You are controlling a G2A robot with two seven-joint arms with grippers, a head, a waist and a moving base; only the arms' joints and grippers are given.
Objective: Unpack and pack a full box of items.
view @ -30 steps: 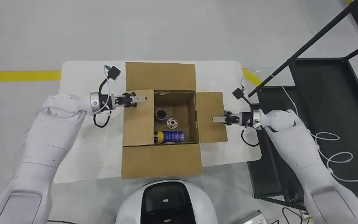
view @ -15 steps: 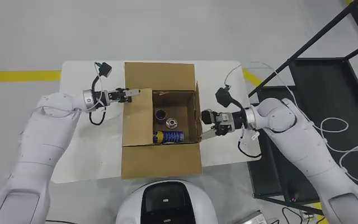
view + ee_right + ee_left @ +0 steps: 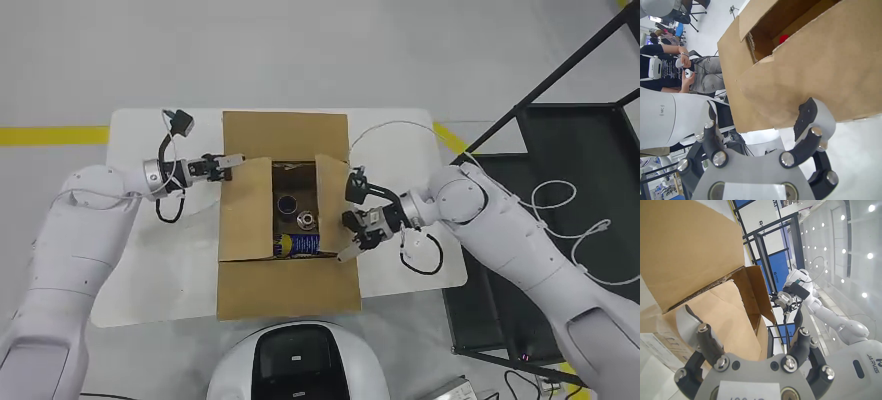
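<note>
An open cardboard box (image 3: 288, 285) stands mid-table. Inside lie a blue can (image 3: 300, 243), a dark round item (image 3: 288, 206) and a metallic piece (image 3: 307, 217); a red item (image 3: 783, 38) shows deep inside. My right gripper (image 3: 352, 226) (image 3: 761, 117) is open at the right flap (image 3: 333, 192), which stands tilted inward over the opening, its edge lying between the fingers. My left gripper (image 3: 232, 160) (image 3: 743, 317) is open at the back corner of the left flap (image 3: 245, 210), with one fingertip (image 3: 687, 317) against the cardboard. The right gripper (image 3: 785, 311) shows farther off beyond the box.
The white table (image 3: 160, 270) has bare room left and right of the box. The back flap (image 3: 285, 135) and front flap lie spread flat. A black metal rack (image 3: 560, 220) stands close beyond the table's right edge.
My right arm swung inward toward the box, and the right flap rose from flat to tilted over the opening. My left gripper shifted slightly toward the back along the left flap.
</note>
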